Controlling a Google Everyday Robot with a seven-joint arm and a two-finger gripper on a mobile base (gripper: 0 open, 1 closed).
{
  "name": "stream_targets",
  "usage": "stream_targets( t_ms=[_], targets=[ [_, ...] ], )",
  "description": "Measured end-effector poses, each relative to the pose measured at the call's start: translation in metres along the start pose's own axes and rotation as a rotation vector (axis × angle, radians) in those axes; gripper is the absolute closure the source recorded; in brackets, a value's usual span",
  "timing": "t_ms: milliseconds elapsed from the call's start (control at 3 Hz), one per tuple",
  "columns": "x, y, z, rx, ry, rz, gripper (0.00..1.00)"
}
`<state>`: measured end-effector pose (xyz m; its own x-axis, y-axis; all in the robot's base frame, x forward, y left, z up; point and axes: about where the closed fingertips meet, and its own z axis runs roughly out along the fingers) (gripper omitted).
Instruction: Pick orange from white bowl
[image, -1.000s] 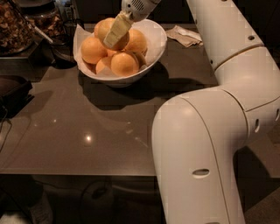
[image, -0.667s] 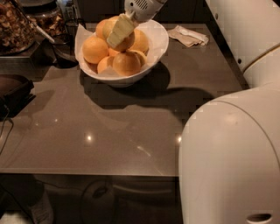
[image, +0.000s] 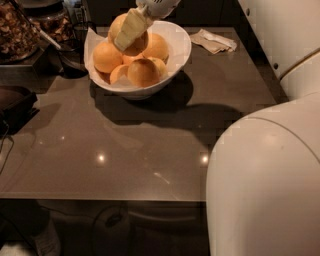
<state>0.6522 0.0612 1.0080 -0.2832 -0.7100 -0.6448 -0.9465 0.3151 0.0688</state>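
The gripper (image: 129, 35) is seen against the topmost orange (image: 116, 25) in the white bowl (image: 177, 47) at 11 o'clock; its grip cannot be told. Bare surface (image: 125, 150) is left toward 6 o'clock.

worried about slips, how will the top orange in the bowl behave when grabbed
The orange looks round and smooth, so it may slip or roll off the pile. Neighbours touching it could shift. The gripper is at it, over the white bowl.
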Motion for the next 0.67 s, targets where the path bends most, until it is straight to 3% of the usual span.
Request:
stream_targets(
  t_ms=[333, 667],
  targets=[
    [0.0081, 0.0235, -0.0188, -0.008, -0.051, 0.025, 1.0],
    [0.0106, 0.0234, -0.0145, -0.012, -0.045, 0.031, 1.0]
  ],
)
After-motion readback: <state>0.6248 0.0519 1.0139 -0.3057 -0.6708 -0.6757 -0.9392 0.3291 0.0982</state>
